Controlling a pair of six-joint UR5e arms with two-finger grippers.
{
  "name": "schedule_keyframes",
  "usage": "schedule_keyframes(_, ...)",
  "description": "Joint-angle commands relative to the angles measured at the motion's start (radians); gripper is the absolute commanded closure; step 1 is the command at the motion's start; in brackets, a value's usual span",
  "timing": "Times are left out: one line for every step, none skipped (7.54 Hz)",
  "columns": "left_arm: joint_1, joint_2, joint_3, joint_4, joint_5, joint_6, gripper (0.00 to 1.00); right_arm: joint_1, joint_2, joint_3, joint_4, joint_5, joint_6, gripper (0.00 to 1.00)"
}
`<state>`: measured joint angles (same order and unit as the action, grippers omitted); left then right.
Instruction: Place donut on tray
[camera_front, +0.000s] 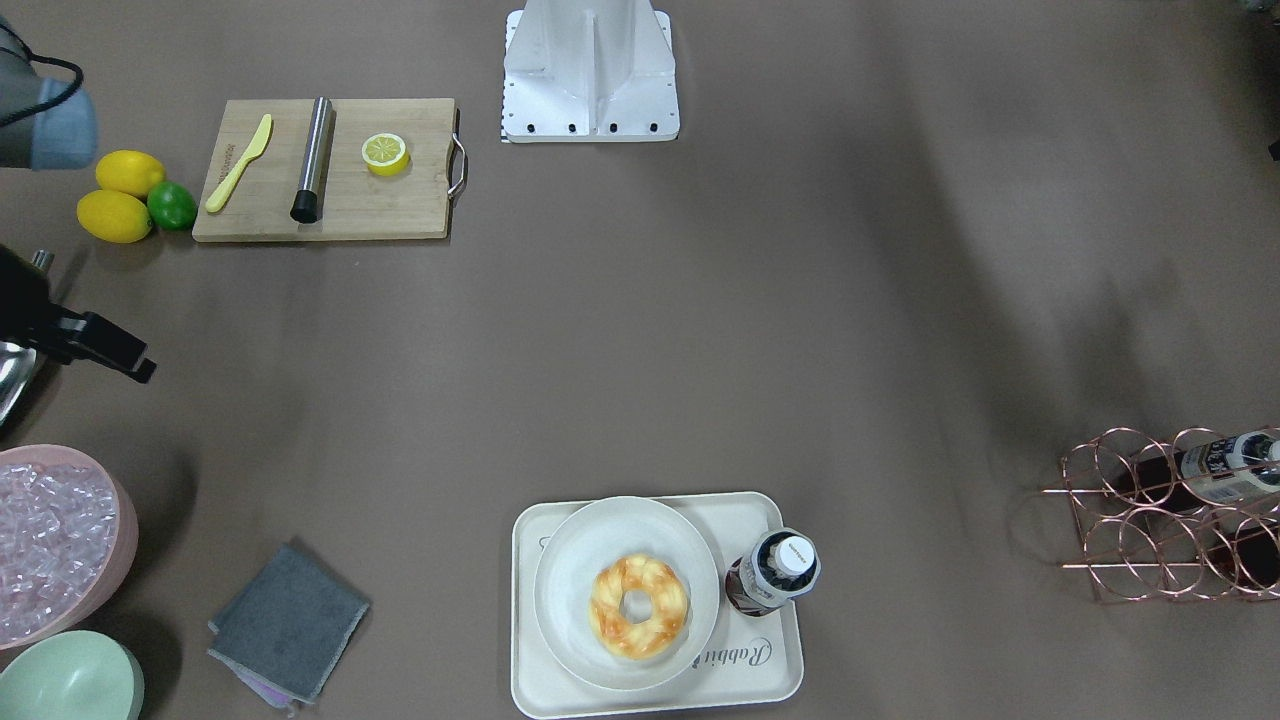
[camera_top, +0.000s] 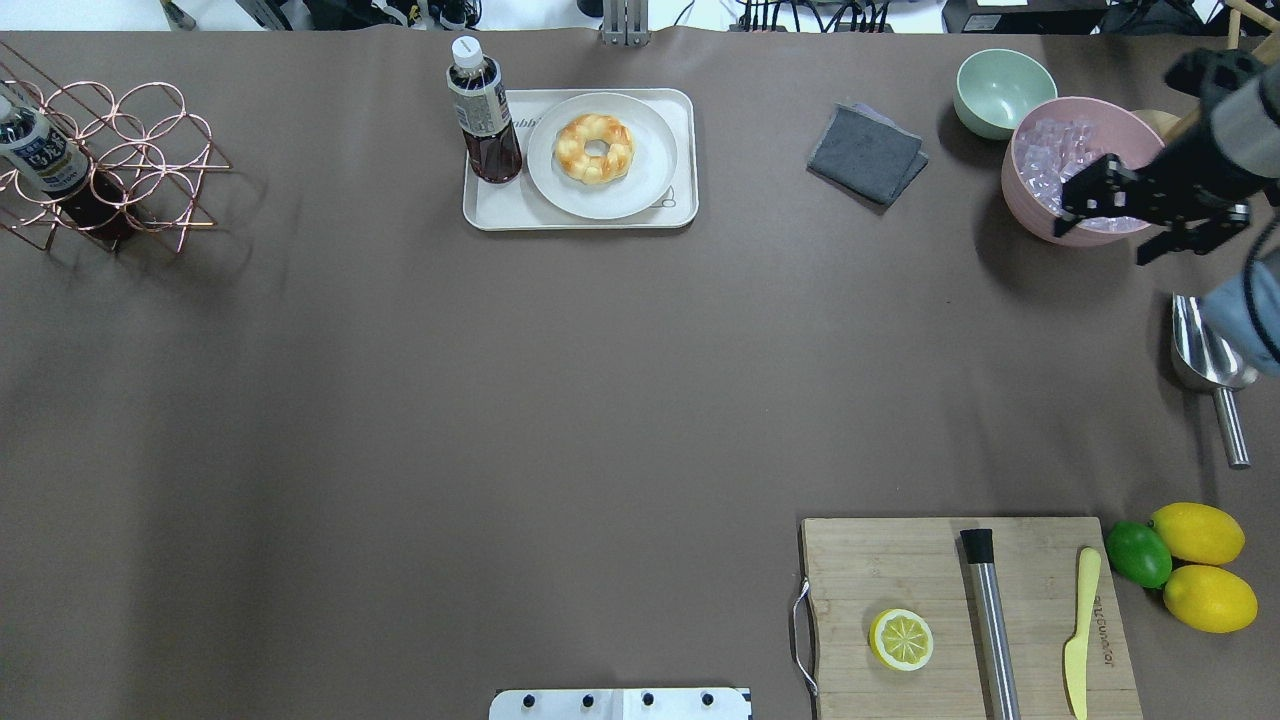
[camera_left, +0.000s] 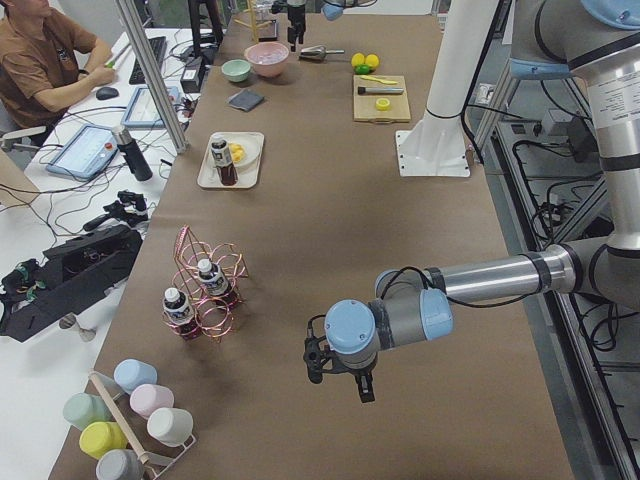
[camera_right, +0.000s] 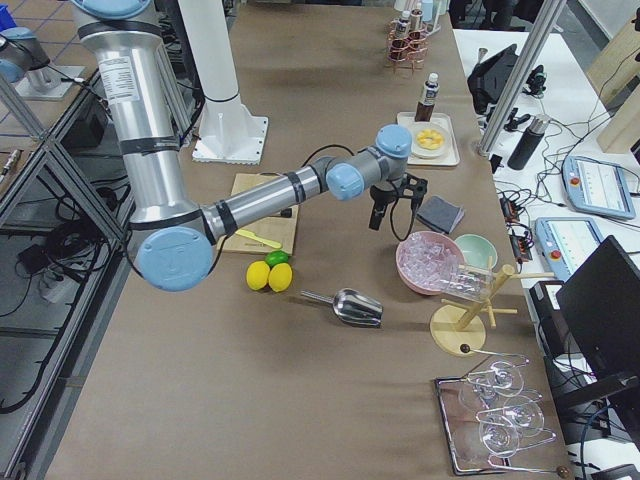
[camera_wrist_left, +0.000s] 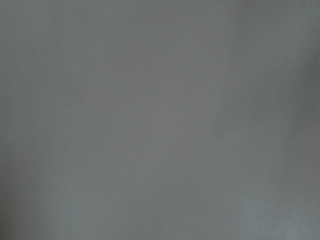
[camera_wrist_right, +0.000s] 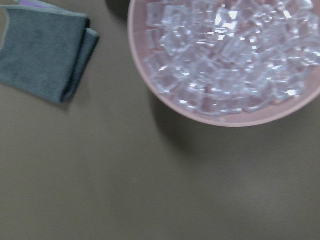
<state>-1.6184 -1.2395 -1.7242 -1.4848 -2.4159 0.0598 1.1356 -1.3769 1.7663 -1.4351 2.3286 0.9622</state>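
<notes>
Brown matte table (camera_top: 400, 400), evenly lit, operators' desks beyond the far edge.

Nearest my base: wooden cutting board (camera_top: 880, 560) carrying a lemon half (camera_top: 901, 639). Not relevant.

Left fingers (camera_left: 340, 375) hung low over bare table at my left end. They showed in the side view only, and the wrist camera gave nothing but surface, so I could not tell whether they were spread or closed.

Right fingers (camera_top: 1105, 235) hovered at the near edge of the pink ice bowl (camera_top: 1010, 175), spread apart and holding nothing. A folded grey cloth (camera_top: 865, 155) lay just beyond, toward the centre.

Far edge, centre: the donut (camera_top: 594, 148) lay flat on a round pale plate (camera_top: 640, 190). The plate sat inside the tray (camera_top: 480, 215), with a dark bottle (camera_top: 485, 115) upright at its left. The donut touched the plate only, not the tray floor, and was well apart from both arms.

Judgement on handling: light, soft, likely to dent under a hard squeeze, and the surface looked ridged. The centre hole was small, so I doubted a finger would fit in it. I favoured spanning the whole ring across its outer sides from above, closing gently. The twisted ridges should give purchase.

Risks: the plate sliding or tipping with the lift, and the bottle standing close by. Bare tray floor was scarce, only strips around the plate.
</notes>
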Motion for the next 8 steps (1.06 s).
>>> schedule_keyframes(0.000,0.000,-0.002,-0.002,0.000,0.000,0.02,0.174,-0.233,0.032,-0.002,0.049,-0.399,0.00)
schedule_keyframes(0.000,0.000,-0.002,-0.002,0.000,0.000,0.02,0.208,-0.275,0.018,-0.002,0.051,-0.502,0.00)
schedule_keyframes(0.000,0.000,-0.002,-0.002,0.000,0.000,0.02,0.242,-0.307,0.001,-0.002,0.046,-0.607,0.00)
schedule_keyframes(0.002,0.000,-0.002,-0.002,0.000,0.000,0.02,0.287,-0.313,-0.040,-0.004,0.046,-0.708,0.00)
schedule_keyframes(0.002,0.000,-0.003,-0.002,0.000,0.000,0.02,0.320,-0.310,-0.076,-0.025,0.048,-0.788,0.00)
schedule_keyframes(0.002,-0.001,-0.003,-0.002,0.000,0.000,0.02,0.344,-0.304,-0.100,-0.063,0.042,-0.883,0.00)
schedule_keyframes(0.003,-0.003,-0.003,-0.002,0.000,0.000,0.02,0.369,-0.303,-0.102,-0.099,0.041,-0.937,0.00)
schedule_keyframes(0.003,-0.003,-0.003,-0.002,-0.002,0.000,0.02,0.374,-0.304,-0.111,-0.100,0.037,-0.959,0.00)
